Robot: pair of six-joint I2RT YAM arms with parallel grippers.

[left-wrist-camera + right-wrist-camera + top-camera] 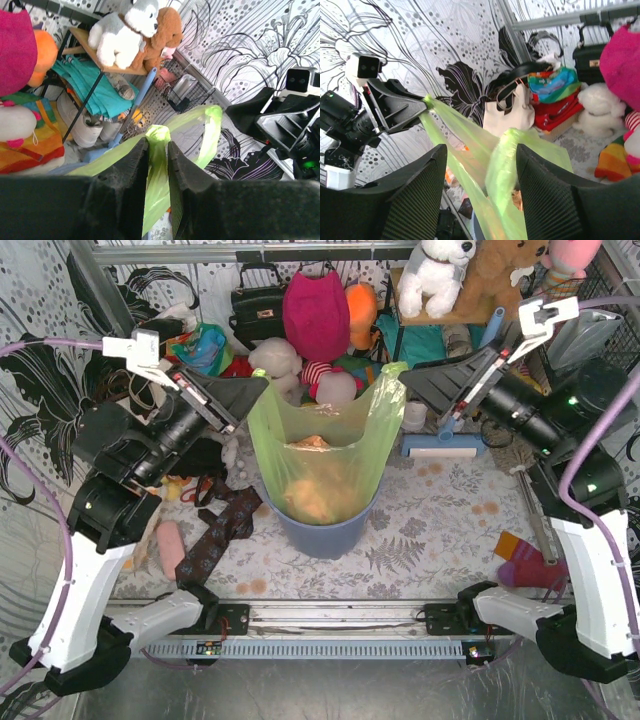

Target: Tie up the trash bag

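Left gripper [157, 146] pinches trash bag [320, 440] rim; right gripper [481, 155] straddles opposite corner.

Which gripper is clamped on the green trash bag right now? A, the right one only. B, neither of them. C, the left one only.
C: in the left wrist view the left gripper has its fingers closed on a strip of the trash bag, while the right gripper has its fingers wide apart with the plastic passing between them.

Looks down from above and behind the bases [215, 618] over the table [440, 520]. From each wrist, peers close between own fingers [120, 190] across it, sharing the trash bag [320, 430].
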